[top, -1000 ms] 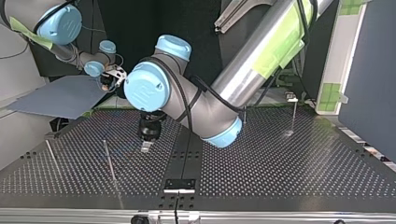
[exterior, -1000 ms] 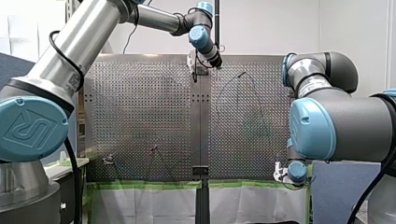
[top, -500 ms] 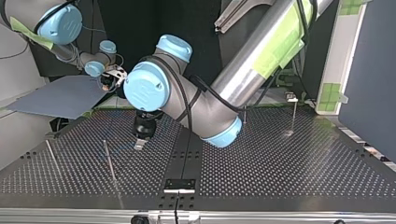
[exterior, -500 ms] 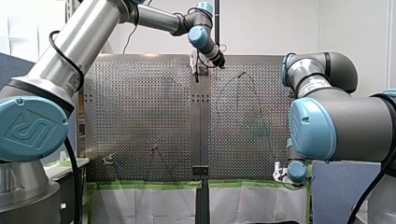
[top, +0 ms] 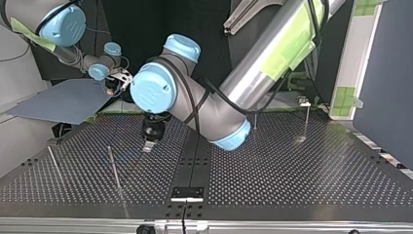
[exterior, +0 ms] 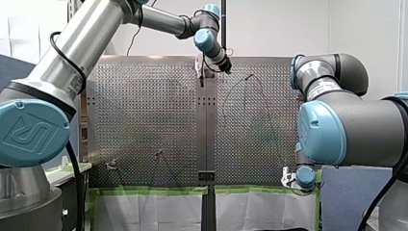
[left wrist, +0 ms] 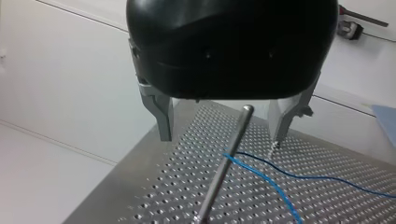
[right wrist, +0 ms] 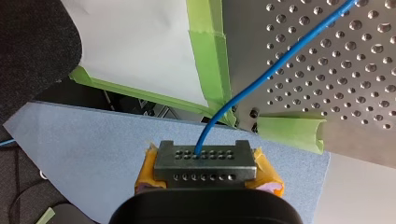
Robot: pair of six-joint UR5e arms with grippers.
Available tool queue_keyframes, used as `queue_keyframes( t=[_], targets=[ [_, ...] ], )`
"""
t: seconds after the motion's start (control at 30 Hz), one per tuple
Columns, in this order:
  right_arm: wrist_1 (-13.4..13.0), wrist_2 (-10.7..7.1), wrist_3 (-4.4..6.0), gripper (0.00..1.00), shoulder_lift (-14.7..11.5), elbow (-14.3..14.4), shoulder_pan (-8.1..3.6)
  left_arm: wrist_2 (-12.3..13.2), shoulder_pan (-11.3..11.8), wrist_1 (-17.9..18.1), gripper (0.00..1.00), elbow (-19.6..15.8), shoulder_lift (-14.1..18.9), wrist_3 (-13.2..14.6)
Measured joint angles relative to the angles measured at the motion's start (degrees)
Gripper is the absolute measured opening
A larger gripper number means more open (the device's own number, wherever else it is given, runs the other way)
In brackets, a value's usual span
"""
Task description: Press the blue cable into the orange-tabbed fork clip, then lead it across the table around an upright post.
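Note:
My left gripper (left wrist: pixel 222 136) is black with metal fingers and stands open. Ahead of it, between the fingers' lines, rises a thin upright post (left wrist: pixel 227 163). The blue cable (left wrist: pixel 280 186) lies on the perforated table and bends against this post. In the top view this gripper (top: pixel 147 146) hangs just above the plate, beside the post (top: pixel 114 168). My right gripper (right wrist: pixel 208 161), with yellow pads, is shut on the blue cable (right wrist: pixel 261 79) off the table's taped corner. A small red-tabbed clip (exterior: pixel 158 154) sits near the front view's lower left.
More upright posts stand at the top view's left (top: pixel 53 163) and back right (top: pixel 306 119). Green tape (right wrist: pixel 210 60) lines the table edge. A blue-grey sheet (top: pixel 63 100) lies beside the table under my right gripper (top: pixel 114 83).
My left gripper has shifted a little toward the top view's left and slightly upward in that view. My right arm has held still.

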Motion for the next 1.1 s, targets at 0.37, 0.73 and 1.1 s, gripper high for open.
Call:
queue_keyframes(
  t=[0.37,0.73,1.1],
  targets=[
    [0.0,-0.01,0.0,0.0,0.0,0.0,0.0,-0.8,-0.2,5.6,1.0,-6.0,4.0,0.2],
    [0.0,-0.01,-0.22,0.0,0.0,-0.1,0.17,-2.9,0.1,11.6,1.0,-12.0,9.9,-0.8],
    [0.2,-0.03,-0.43,0.0,0.0,-0.1,0.49,-3.1,0.3,17.9,1.0,-18.4,15.6,-3.5]
  ],
)
